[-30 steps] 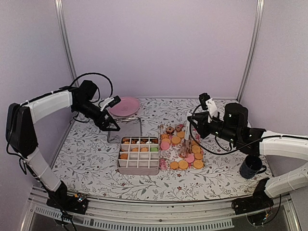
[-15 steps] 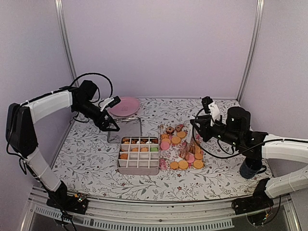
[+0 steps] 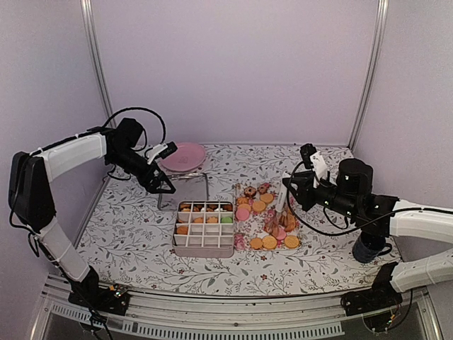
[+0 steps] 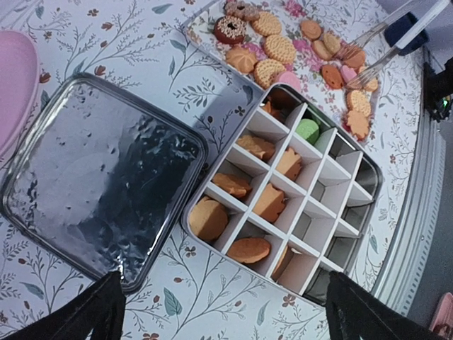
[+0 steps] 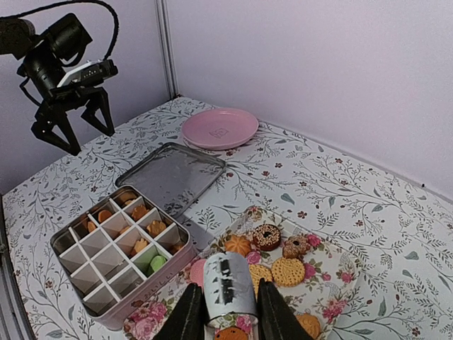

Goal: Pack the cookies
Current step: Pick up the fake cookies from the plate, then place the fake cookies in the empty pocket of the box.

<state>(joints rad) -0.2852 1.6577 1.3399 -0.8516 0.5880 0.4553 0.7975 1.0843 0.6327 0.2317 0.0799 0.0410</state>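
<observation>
The right end effector [image 5: 225, 306] is closed partway on the white handle of a pair of tongs [image 5: 228, 283]. Their metal tips reach out over the loose cookies [image 5: 289, 270] on the flowered tray [image 5: 344, 283]; whether they touch one is hard to tell. More cookies already sit in the far cells of the divided tin [image 3: 204, 249], just left of the tray, while the near cells look empty. The left end effector [image 3: 164, 185] is wide open, holds nothing and hovers over the tin's lid [image 4: 106, 184] on the bench [image 3: 127, 234].

The step in hand looks like picking up one cookie. Straddle a single biscuit at the edge of the heap and squeeze gently so it neither cracks nor flips. Lift it straight up, then let go low inside an empty cell, clear of the dividers.
</observation>
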